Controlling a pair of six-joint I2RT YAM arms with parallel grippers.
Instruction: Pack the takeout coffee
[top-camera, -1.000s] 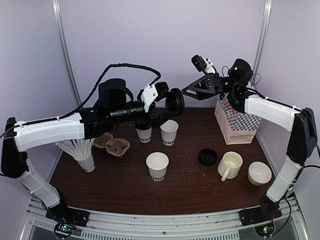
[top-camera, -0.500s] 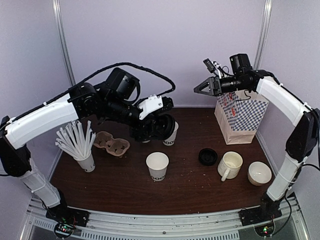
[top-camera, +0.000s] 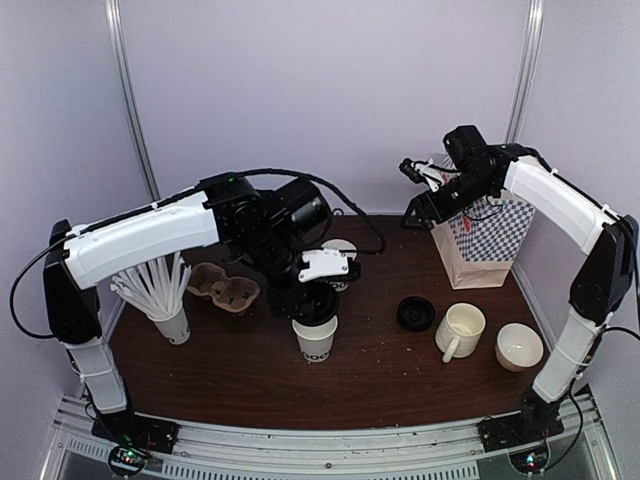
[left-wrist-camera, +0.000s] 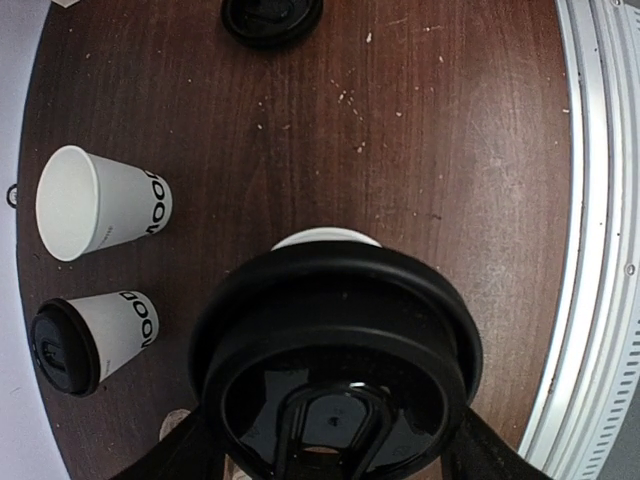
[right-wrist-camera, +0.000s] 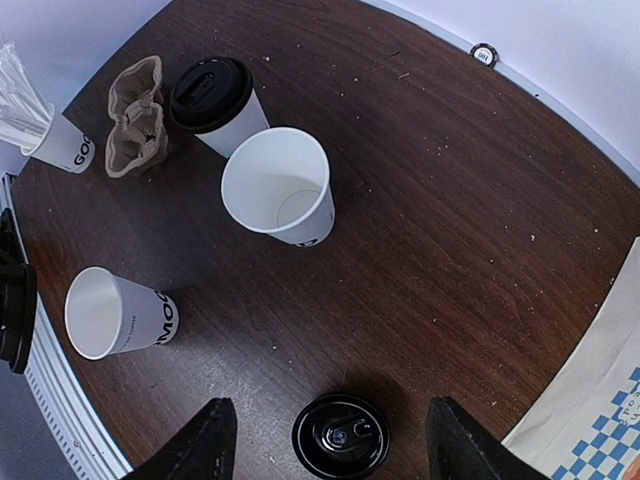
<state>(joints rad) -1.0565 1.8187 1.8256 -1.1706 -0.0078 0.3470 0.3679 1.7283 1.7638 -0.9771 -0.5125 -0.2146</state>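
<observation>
1. On the dark desk (top-camera: 380, 372), far right, stands a checked paper bag (top-camera: 482, 255); the right fingers (right-wrist-camera: 215, 442) hang high beside it, spread and empty.
2. Mid-desk: a lidded cup (right-wrist-camera: 215, 100), a far open cup (right-wrist-camera: 280, 190) and a near cup (top-camera: 315, 342).
3. The left fingers (left-wrist-camera: 180, 455) clamp a black lid (left-wrist-camera: 335, 350) over the near cup.

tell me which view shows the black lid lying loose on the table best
The right wrist view: the loose lid lies whole, near and unobstructed, its top detail clear. The top external view shows it whole but small, beside the mug. The left wrist view cuts it off at the top edge.
</observation>
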